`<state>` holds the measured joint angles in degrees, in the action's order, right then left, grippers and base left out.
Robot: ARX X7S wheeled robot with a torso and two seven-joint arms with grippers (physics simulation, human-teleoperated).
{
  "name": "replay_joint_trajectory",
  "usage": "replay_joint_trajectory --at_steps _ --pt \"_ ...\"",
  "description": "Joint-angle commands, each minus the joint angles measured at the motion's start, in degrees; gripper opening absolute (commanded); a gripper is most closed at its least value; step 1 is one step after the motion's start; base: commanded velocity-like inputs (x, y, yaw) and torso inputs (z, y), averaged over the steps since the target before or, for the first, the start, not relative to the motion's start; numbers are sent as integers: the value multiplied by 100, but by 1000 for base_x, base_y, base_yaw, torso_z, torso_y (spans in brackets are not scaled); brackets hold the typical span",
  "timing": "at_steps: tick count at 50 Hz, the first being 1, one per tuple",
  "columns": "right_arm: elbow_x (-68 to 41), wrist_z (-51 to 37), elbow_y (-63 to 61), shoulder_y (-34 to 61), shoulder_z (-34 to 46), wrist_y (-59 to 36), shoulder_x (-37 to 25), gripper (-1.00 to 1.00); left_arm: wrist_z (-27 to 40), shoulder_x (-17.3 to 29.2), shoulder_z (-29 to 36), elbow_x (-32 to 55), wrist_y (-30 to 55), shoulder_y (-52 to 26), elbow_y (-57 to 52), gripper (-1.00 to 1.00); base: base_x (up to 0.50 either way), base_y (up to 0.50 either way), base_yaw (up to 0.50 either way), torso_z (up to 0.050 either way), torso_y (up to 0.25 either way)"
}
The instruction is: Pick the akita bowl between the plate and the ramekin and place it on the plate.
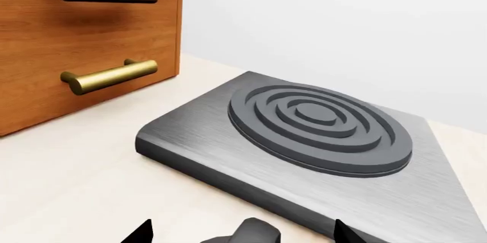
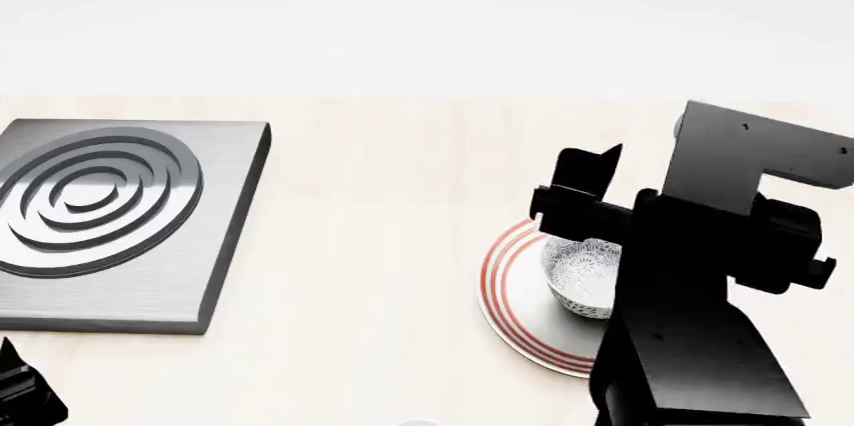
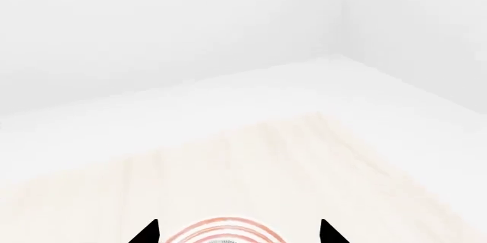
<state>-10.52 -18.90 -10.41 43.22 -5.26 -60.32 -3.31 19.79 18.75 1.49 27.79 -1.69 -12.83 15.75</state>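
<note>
Black right gripper [image 2: 587, 208], fingertips seen spread, is poised over the akita bowl [image 2: 583, 279] on the plate [image 2: 505, 271]; a straight upward withdrawal is advised so the bowl is not nudged.

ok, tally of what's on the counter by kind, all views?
Speckled akita bowl: 1
Red-ringed plate: 1
Grey hob slab with ringed burner: 1
Wooden drawer unit with brass handles: 1
Ramekin: 0 visible
Total: 4
</note>
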Motion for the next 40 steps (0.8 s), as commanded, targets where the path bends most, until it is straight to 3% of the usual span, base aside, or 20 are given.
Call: replay_joint_trajectory --at_steps 1,26,40 --pt "-39 -54 -1004 -740 365 165 -171 100 7 3 14 4 -9 4 0 100 0 0 0 0 0" --pt "306 -247 -1552 -2177 885 1515 -492 100 81 38 33 30 55 39 -126 100 0 0 0 0 0" --pt "583 -377 -1646 -3022 1079 2430 -720 100 -75 -45 51 -39 -250 -74 330 100 0 0 0 0 0"
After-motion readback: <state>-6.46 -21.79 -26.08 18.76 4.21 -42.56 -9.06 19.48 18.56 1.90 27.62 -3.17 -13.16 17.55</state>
